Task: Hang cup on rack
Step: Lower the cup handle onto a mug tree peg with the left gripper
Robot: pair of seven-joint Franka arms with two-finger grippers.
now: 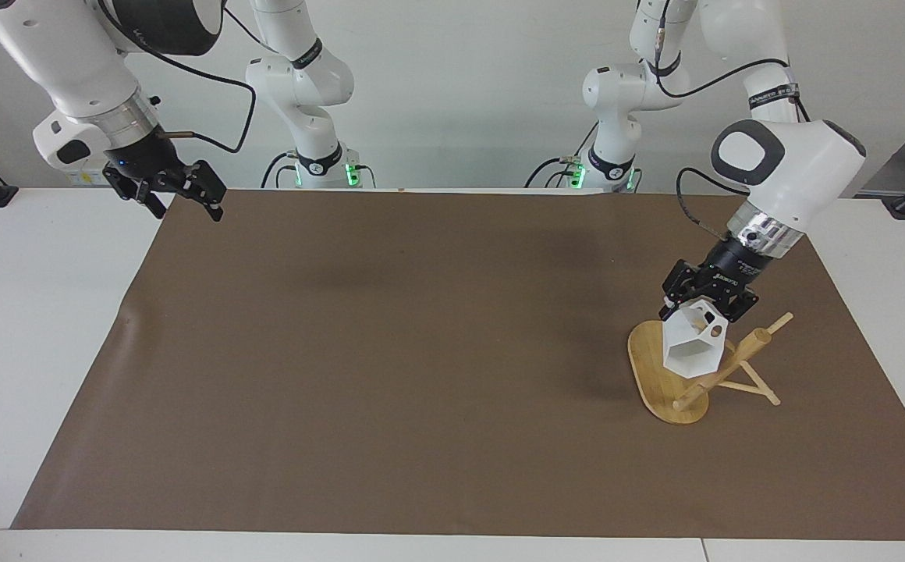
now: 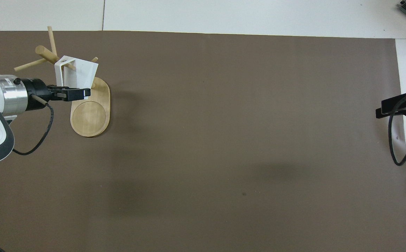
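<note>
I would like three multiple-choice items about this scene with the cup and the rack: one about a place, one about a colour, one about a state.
1. Where does the rack stand?
A. toward the left arm's end of the table
B. toward the right arm's end
C. at the mat's middle

2. What colour is the cup?
A. white
B. blue
C. black

3. What is the state of the left gripper?
A. open and empty
B. shut on the cup
C. shut on a peg

Answers:
1. A: the bamboo base lies under the left arm's reach, while the right gripper waits, open, over the mat's other end.
2. A: its faceted body is plain white.
3. B: its fingertips clamp the cup's bottom end above the rack's base.
</note>
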